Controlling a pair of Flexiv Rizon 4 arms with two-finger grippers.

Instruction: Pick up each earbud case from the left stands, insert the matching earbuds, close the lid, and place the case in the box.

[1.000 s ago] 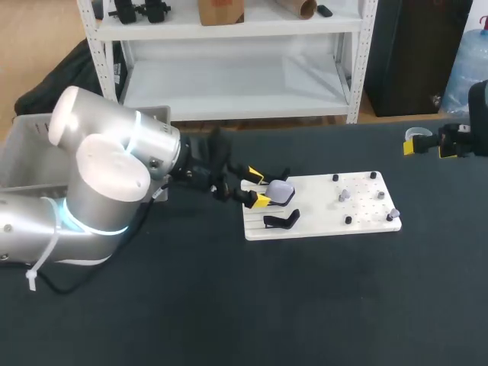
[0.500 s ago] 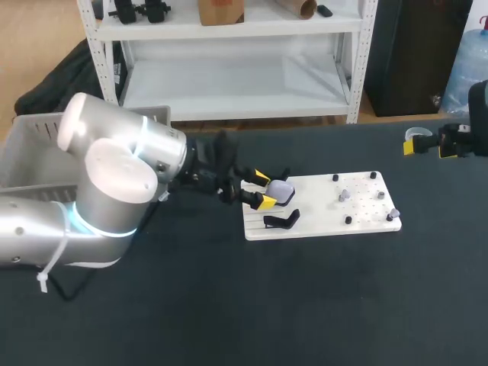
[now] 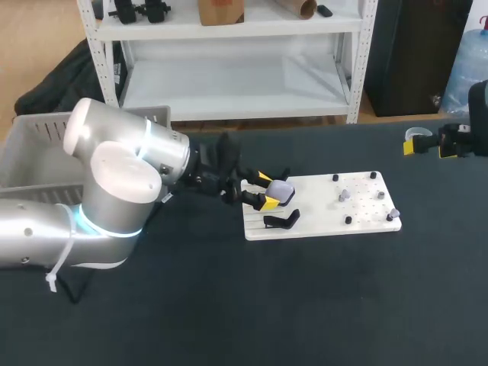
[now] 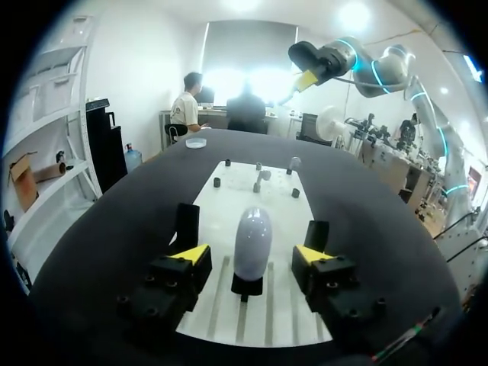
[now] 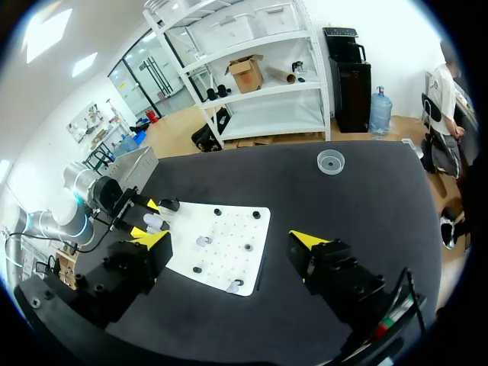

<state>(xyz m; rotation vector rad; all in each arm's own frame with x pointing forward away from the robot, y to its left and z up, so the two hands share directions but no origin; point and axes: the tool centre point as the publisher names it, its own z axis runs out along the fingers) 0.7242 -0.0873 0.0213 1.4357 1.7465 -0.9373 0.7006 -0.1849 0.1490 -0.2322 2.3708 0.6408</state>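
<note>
While the left claw [image 4: 252, 254] stands open, its two yellow-tipped fingers flank the earbud case [image 4: 252, 232], one on each side, with a visible gap between each fingertip and the case. The case is pale lavender, rounded and closed. It sits upright on a black stand [image 4: 246, 286] at the left end of a white board [image 3: 320, 221].

A second black stand [image 3: 282, 220] sits on the same end of the board, just beside the first and nearer the board's front edge.

The board lies flat on the dark tabletop [image 3: 305, 305], near its middle. Several short black pegs stand on the right half of the board. The first earbud [image 3: 345, 195] rests near the middle of that half. The second earbud [image 3: 393, 214] rests near the board's front right corner. Both are well apart from the case.

The left arm enters from the left side and lies low over the tabletop, with its wrist pointing toward the board.

A grey box [image 3: 27, 156] sits at the far left, behind the left arm.

The right claw [image 5: 232, 239] is open and holds nothing. It hangs above the right edge of the tabletop, well apart from the board.

A small clear dish [image 5: 330, 161] rests on the tabletop near the far right corner.
</note>
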